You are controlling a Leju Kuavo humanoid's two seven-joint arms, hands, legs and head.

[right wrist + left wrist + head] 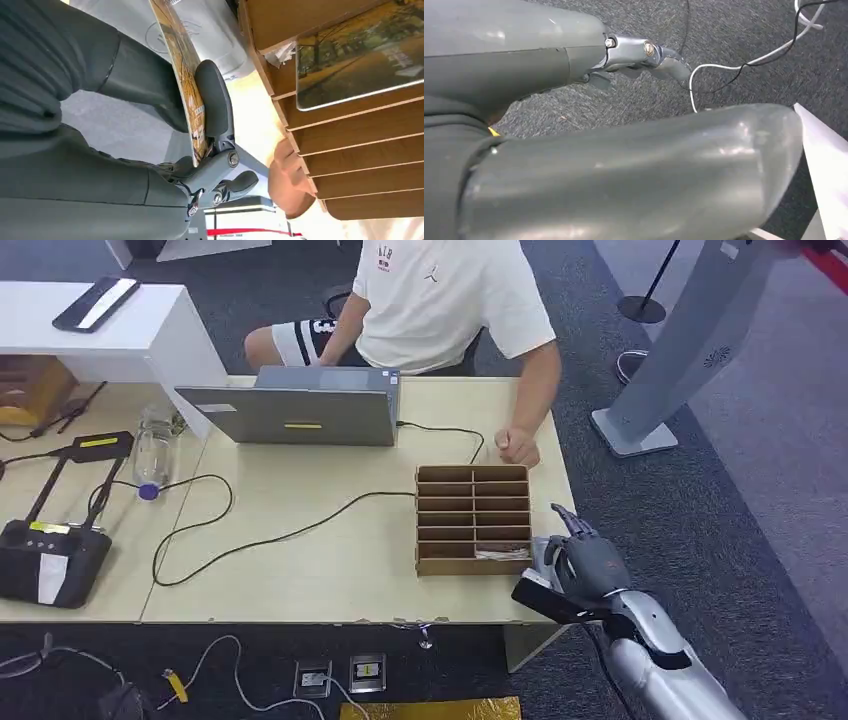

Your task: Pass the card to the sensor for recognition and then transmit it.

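Right hand pinching a card beside the slotted box

The right hand [585,565] is pinching the card [186,80] edge-on between thumb and fingers, just beside the wooden slotted box [472,518]. Another card is lying in the box's nearest slot. Beyond the box, a person's hand [518,447] is resting on the table [330,570]. Whether the left hand [574,150] is spread or closed cannot be told.
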